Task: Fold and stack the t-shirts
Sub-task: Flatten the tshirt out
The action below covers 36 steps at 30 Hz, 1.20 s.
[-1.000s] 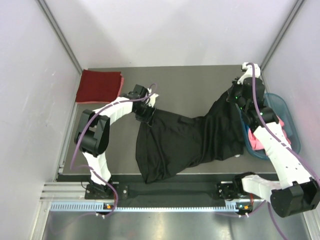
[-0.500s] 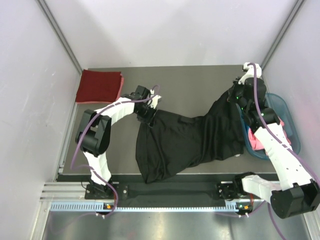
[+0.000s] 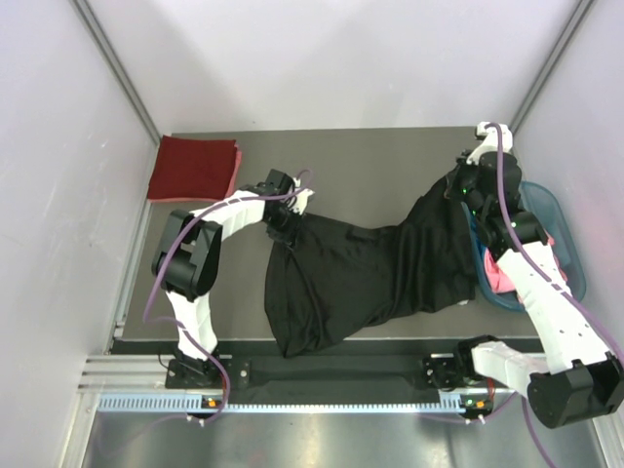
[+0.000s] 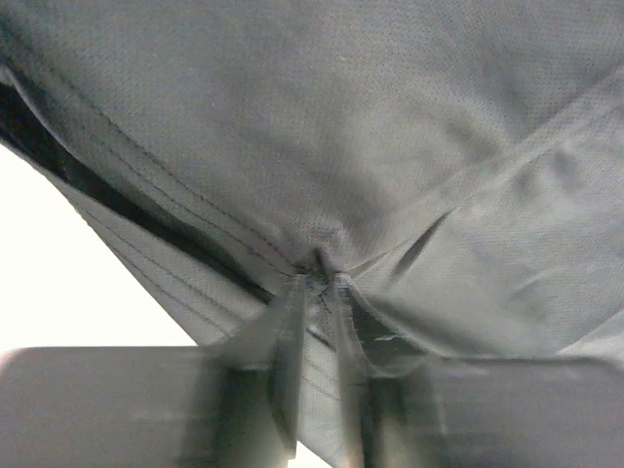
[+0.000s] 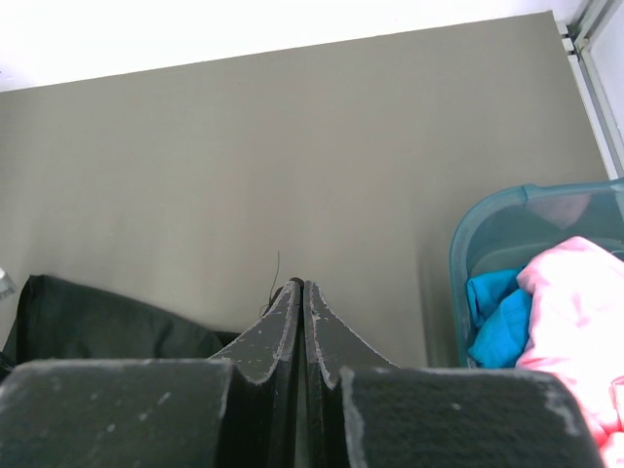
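A large black t-shirt (image 3: 351, 273) lies spread over the middle of the table, and its right side rises in a peak to my right gripper (image 3: 460, 187). That gripper (image 5: 299, 285) is shut, with a thread and a bit of black cloth at its tips. My left gripper (image 3: 284, 218) is at the shirt's far left corner. In the left wrist view its fingers (image 4: 288, 322) pinch a puckered fold of the dark cloth (image 4: 390, 146). A folded dark red t-shirt (image 3: 193, 168) lies at the far left corner. Pink (image 5: 575, 312) and blue (image 5: 497, 322) t-shirts lie in the basket.
A teal plastic basket (image 3: 570, 255) stands at the table's right edge, beneath my right arm. Grey walls close in the table on three sides. Bare grey tabletop (image 3: 361, 166) shows behind the black shirt.
My left gripper's jaws have come together on the black shirt's corner, and its wrist has shifted slightly. The right arm and the raised cloth have stayed still.
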Available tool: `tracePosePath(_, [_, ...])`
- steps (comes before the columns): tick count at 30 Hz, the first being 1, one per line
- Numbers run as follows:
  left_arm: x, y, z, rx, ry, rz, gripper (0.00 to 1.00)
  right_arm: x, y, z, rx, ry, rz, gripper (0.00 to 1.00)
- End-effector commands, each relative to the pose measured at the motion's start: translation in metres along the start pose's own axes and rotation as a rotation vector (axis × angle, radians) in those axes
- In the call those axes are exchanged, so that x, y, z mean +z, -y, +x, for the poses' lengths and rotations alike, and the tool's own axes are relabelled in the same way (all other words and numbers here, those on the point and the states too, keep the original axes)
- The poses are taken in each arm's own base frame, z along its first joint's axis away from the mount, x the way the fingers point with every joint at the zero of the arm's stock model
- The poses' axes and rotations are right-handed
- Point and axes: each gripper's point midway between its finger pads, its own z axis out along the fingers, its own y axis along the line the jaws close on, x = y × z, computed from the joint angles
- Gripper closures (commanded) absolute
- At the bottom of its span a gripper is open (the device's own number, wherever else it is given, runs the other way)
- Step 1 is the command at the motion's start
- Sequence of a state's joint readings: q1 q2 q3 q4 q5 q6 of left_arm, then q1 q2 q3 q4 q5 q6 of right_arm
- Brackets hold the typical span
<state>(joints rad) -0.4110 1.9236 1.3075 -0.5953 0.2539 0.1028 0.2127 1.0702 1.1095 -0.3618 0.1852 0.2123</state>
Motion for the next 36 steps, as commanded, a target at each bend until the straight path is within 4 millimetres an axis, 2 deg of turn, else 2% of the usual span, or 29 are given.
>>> tracePosePath(1, [0.002,-0.002,-0.008,0.025,0.019,-0.007,0.88,-0.013,0.001,-0.039,0.020,0.113,-0.003,1.00])
tracePosePath(3, [-0.003,-0.002,-0.012,0.018,0.034,-0.011,1.00,-0.013,0.001,-0.037,0.016,0.110,-0.002,1.00])
tracePosePath(8, [-0.033,0.001,-0.033,-0.018,0.124,-0.047,1.00,-0.015,0.002,-0.042,0.015,0.117,0.004,1.00])
tracePosePath(13, [-0.066,0.015,-0.050,-0.047,0.202,-0.023,1.00,-0.014,0.005,-0.041,0.011,0.113,0.023,1.00])
tracePosePath(16, [-0.079,0.011,-0.050,-0.048,0.205,-0.064,1.00,-0.014,0.007,-0.040,0.009,0.111,0.033,1.00])
tracePosePath(20, [-0.102,0.001,-0.054,-0.100,0.235,-0.157,1.00,-0.017,0.008,-0.049,0.015,0.122,0.038,1.00])
tracePosePath(22, [-0.106,0.005,-0.057,-0.093,0.258,-0.136,1.00,-0.019,0.008,-0.053,0.018,0.129,0.038,1.00])
tracePosePath(23, [-0.104,0.007,-0.056,-0.092,0.253,-0.122,0.89,-0.019,0.007,-0.054,0.020,0.130,0.038,1.00])
tracePosePath(25, [-0.089,0.012,-0.048,-0.098,0.207,-0.081,0.77,-0.021,0.006,-0.054,0.025,0.132,0.031,1.00])
tracePosePath(30, [-0.049,0.025,-0.032,-0.141,0.110,0.050,0.71,-0.022,0.007,-0.048,0.026,0.130,0.029,1.00])
tracePosePath(36, [-0.021,0.003,-0.028,-0.160,0.082,-0.038,0.68,-0.023,0.006,-0.048,0.024,0.131,0.018,1.00])
